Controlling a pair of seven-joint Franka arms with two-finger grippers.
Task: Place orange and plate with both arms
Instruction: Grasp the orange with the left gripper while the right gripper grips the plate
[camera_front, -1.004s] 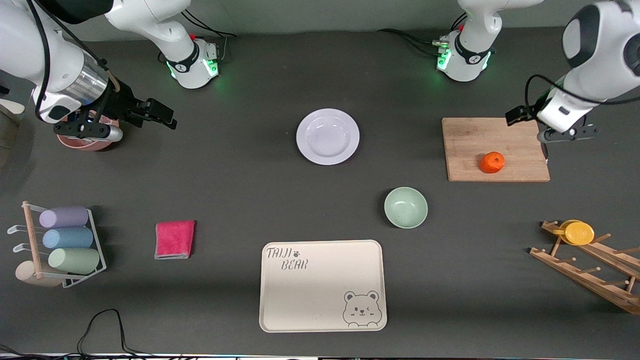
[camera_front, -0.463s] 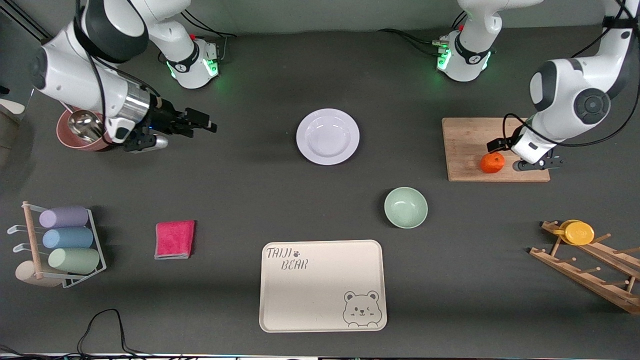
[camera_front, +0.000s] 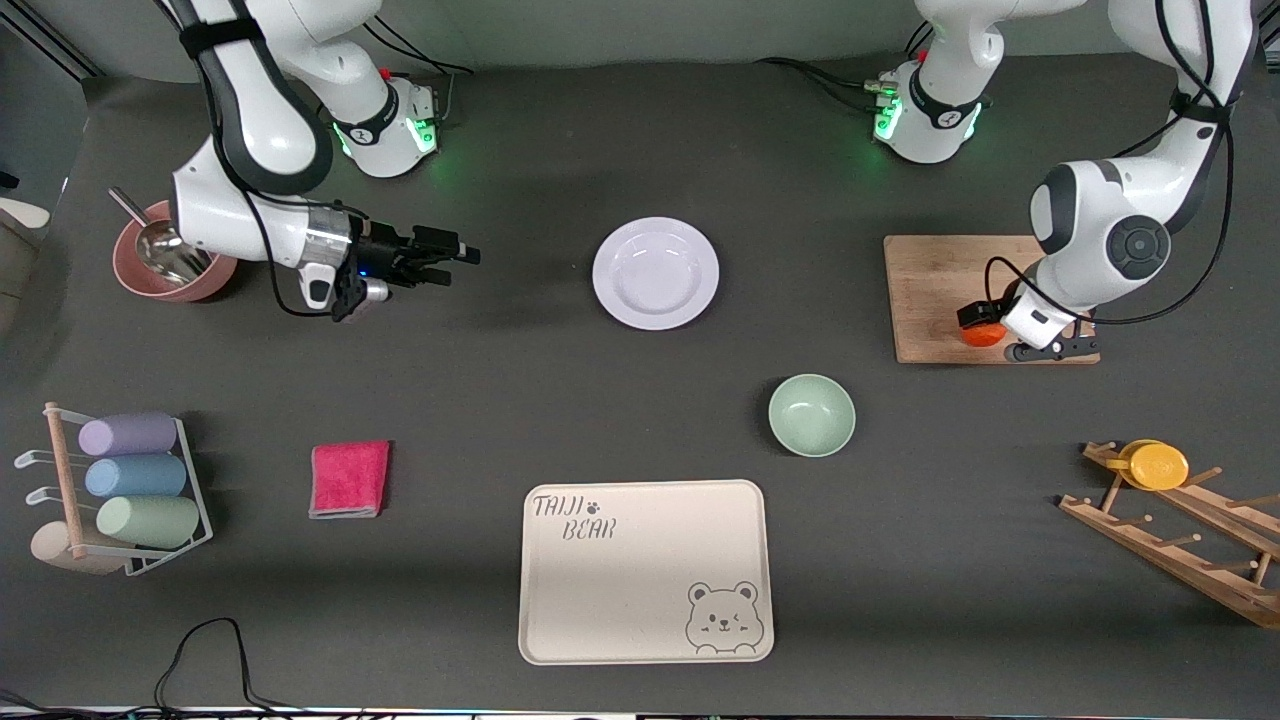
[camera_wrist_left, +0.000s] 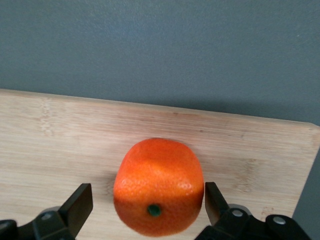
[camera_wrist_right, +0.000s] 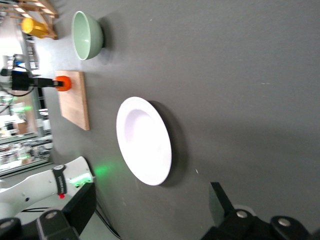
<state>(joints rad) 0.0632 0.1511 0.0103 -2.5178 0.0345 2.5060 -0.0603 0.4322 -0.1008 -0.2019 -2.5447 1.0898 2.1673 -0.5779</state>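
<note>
Wooden board (camera_front: 940, 285) carries the orange (camera_wrist_left: 159, 186) between the left gripper's (camera_wrist_left: 147, 205) spread fingers; right gripper (camera_front: 455, 255), fingers spread, faces the plate (camera_front: 655, 272).

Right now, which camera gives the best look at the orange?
The left wrist view: the orange is large in it, sitting on the cutting board between the open left gripper fingers, stem end showing. In the front view the gripper partly covers it; the right wrist view shows only a distant orange spot.
</note>
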